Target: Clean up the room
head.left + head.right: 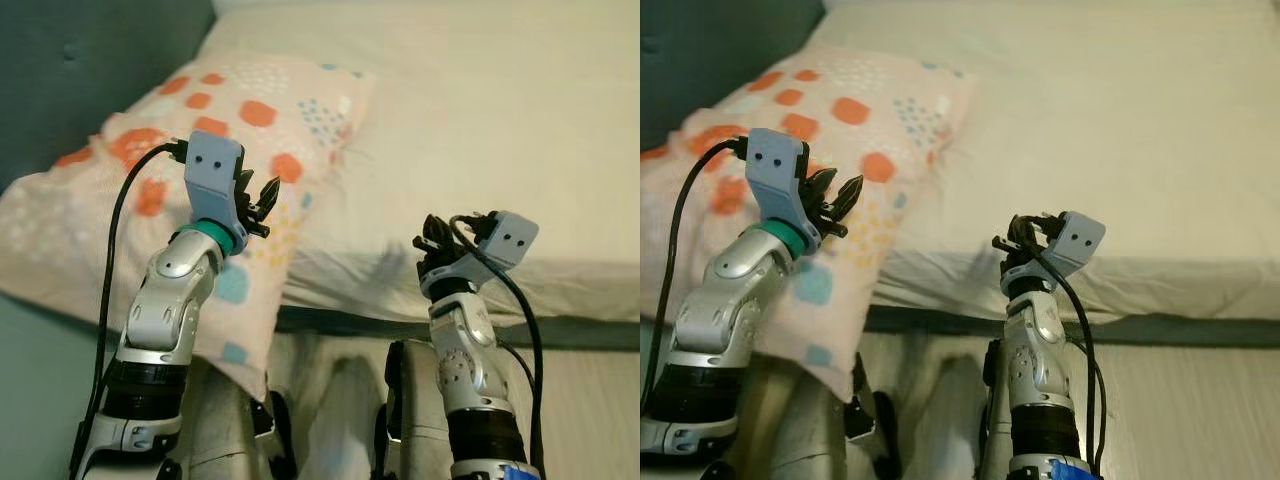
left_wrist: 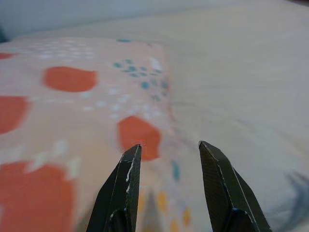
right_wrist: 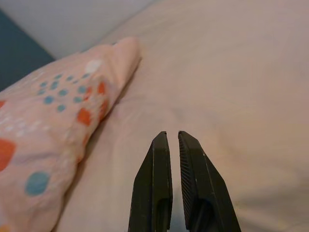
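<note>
Cream sheet [image 1: 480, 130] spread over bed [image 1: 560, 325], running from near edge to far right. Pink pillow [image 1: 200, 150] with orange and blue spots lying at left end of bed against dark teal headboard [image 1: 90, 60], near corner hanging over mattress edge. Left gripper [image 2: 166, 154] raised above pillow (near its right half), fingers [image 2: 123, 193] parted by a moderate gap, holding nothing. Right gripper [image 3: 173, 140] raised near front edge of mattress, right of pillow and apart from it, fingers nearly closed with only a thin slit between, gripping nothing. Black cables [image 1: 110, 280] trailing from both wrists. Pale floor [image 1: 590, 410] visible below bed at near right.
</note>
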